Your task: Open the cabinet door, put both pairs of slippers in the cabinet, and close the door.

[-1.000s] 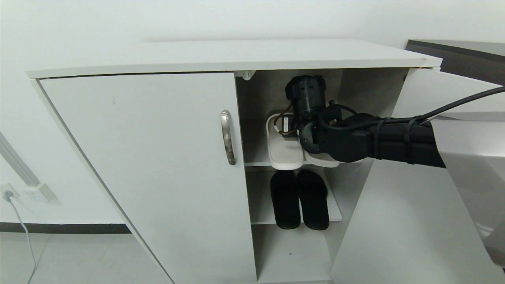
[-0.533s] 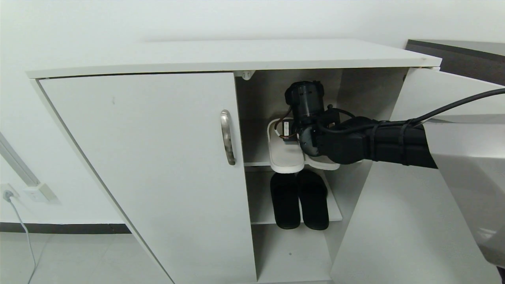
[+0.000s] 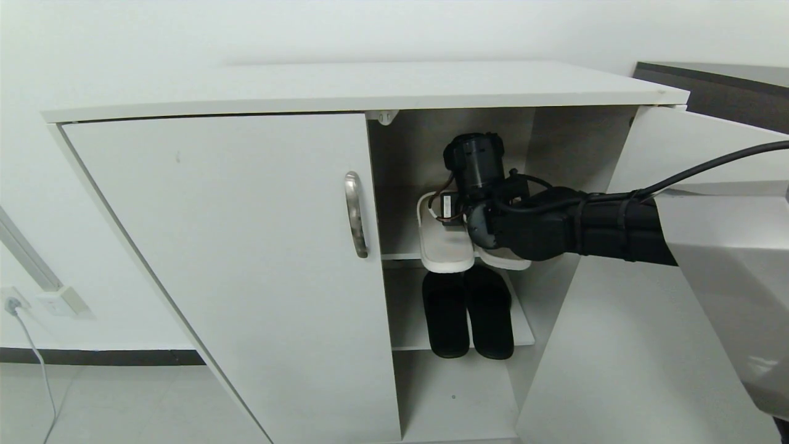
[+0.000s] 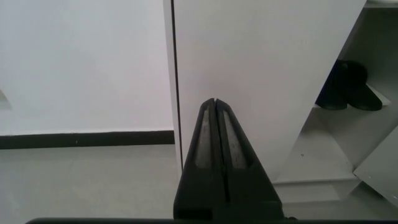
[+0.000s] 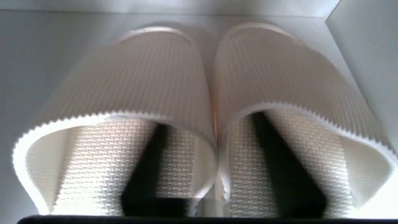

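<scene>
The white cabinet [image 3: 370, 86] has its right door [image 3: 616, 345] swung open and its left door [image 3: 216, 246] closed. A pair of white slippers [image 3: 444, 246] lies on the upper shelf [image 3: 397, 254], heels sticking out past its front edge. My right arm's wrist [image 3: 478, 163] is inside the cabinet above them. My right gripper [image 5: 214, 155] has one dark finger in each white slipper [image 5: 205, 124], letting go of their adjoining straps. A pair of black slippers [image 3: 468, 314] rests on the shelf below. My left gripper [image 4: 214, 102] is shut and empty, low in front of the closed left door.
A metal handle [image 3: 355, 214] sits on the left door's edge beside the opening. The bottom compartment [image 3: 453, 394] holds nothing. A wall socket with a cable [image 3: 12, 305] is at the lower left. The black slippers [image 4: 351, 87] are on their shelf to one side of my left gripper.
My right wrist has come down and drawn slightly outward, and the white slippers have slid a little toward the shelf's front edge with it. The left gripper was already shut and has not moved.
</scene>
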You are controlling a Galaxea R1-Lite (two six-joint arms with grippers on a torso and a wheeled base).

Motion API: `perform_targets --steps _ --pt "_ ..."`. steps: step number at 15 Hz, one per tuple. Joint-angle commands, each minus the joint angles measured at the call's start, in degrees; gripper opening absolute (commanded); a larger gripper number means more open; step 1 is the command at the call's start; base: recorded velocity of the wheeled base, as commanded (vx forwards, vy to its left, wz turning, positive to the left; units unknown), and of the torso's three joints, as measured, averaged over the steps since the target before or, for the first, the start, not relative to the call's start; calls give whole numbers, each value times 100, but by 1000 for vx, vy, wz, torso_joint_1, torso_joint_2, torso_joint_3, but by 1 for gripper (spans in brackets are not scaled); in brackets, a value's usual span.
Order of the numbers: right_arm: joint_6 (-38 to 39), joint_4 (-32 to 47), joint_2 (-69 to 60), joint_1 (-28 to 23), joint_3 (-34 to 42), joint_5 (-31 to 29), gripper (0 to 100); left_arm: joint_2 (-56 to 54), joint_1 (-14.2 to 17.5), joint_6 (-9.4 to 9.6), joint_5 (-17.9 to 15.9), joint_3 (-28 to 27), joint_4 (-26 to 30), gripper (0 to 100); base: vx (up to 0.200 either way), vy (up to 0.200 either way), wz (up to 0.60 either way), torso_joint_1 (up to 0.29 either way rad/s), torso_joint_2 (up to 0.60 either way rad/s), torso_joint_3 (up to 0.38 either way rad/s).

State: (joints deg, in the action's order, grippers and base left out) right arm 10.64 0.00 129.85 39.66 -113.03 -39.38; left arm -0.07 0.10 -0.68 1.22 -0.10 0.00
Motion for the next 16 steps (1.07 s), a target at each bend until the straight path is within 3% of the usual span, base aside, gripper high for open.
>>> perform_targets --steps 1,7,12,16 --pt "61 0 -65 16 106 0 100 7 8 -2 1 1 0 0 0 0 0 0 0 0" --pt "105 -53 -725 148 879 0 100 7 8 -2 10 1 0 0 0 0 0 0 0 0" --pt "140 -545 -1788 570 2409 -18 100 7 8 -2 10 1 0 0 0 0 0 0 0 0" --pt "122 -1380 -2729 974 4043 18 100 7 -1 -2 10 1 0 0 0 0 0 0 0 0"
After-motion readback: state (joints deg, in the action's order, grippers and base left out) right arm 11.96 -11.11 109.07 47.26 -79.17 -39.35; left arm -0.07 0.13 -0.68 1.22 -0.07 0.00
